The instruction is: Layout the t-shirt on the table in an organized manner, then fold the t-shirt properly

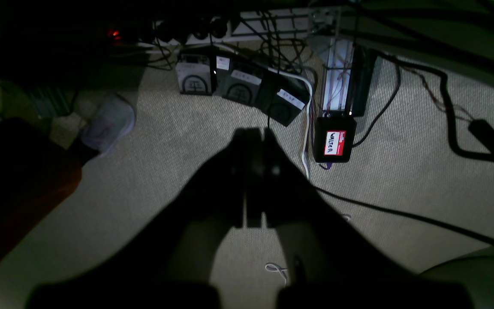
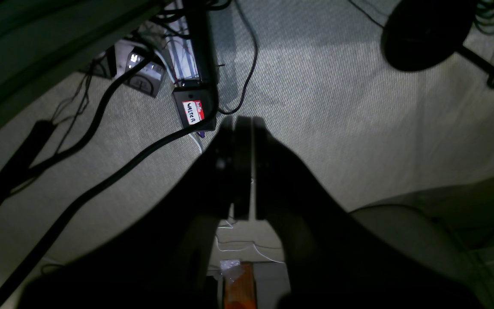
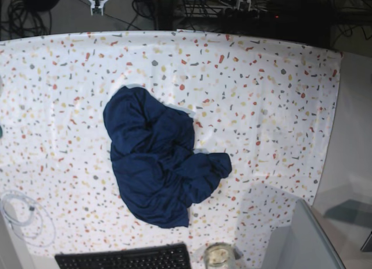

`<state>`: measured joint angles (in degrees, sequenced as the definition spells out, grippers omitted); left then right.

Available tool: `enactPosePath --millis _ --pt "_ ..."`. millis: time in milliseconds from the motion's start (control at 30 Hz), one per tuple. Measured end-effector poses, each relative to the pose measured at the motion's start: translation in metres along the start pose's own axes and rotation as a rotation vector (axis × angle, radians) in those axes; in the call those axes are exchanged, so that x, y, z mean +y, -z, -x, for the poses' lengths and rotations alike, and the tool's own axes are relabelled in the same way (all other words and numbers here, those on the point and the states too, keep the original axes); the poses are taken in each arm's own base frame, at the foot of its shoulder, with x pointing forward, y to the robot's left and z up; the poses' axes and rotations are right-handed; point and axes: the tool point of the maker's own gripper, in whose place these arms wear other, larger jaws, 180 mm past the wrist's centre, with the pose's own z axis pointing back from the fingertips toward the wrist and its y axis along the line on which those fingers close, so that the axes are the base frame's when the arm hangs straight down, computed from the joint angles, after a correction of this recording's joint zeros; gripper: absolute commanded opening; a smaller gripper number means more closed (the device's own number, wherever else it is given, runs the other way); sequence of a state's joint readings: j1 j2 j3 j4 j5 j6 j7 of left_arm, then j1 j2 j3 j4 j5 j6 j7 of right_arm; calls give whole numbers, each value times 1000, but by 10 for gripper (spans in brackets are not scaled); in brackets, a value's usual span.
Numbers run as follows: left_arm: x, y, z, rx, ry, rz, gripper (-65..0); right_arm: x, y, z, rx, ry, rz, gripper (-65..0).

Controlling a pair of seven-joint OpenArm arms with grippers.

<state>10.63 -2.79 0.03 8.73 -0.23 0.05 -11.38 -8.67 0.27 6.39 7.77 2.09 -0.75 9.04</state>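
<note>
Along the near edge of the desk (image 3: pixel 279 77) we see a black keyboard (image 3: pixel 125 259), a small glass jar (image 3: pixel 218 255) just beside it, and a coil of thin white cable (image 3: pixel 23 217) toward the near left corner. Past these, roughly in the middle of the desk, lies the shirt (image 3: pixel 160 164): a crumpled navy heap, bunched into folds with one lump poking out to the right, no sleeve or hem laid flat that we can make out. Beyond it the speckled cloth runs bare to the far edge, where dark cables and equipment stand behind the desk. Only the tips of our grippers show in the base view, at its top edge. Our wrist cameras both look down at carpeted floor (image 1: pixel 152 141) rather than at the desk, so we judge both arms to be parked low and away from the work. The left gripper (image 1: pixel 253 141) is clenched, its jaws pressed together with nothing between them, above foot pedals (image 1: pixel 240 88) and a labelled black box (image 1: pixel 335 141). The right gripper (image 2: pixel 242 128) is likewise clenched and empty, with the same box and thick cables on the floor beyond it. As we read it, the task has not begun: nothing is spread out yet, and both the laying out and all the folding are left to do.
</note>
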Motion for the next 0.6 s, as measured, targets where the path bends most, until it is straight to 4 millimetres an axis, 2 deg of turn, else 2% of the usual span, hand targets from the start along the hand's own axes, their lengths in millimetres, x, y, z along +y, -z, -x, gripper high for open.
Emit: enactPosePath --millis 600 --pt "-1 0 1 2 7 3 -650 0 -1 11 14 -1 -5 -650"
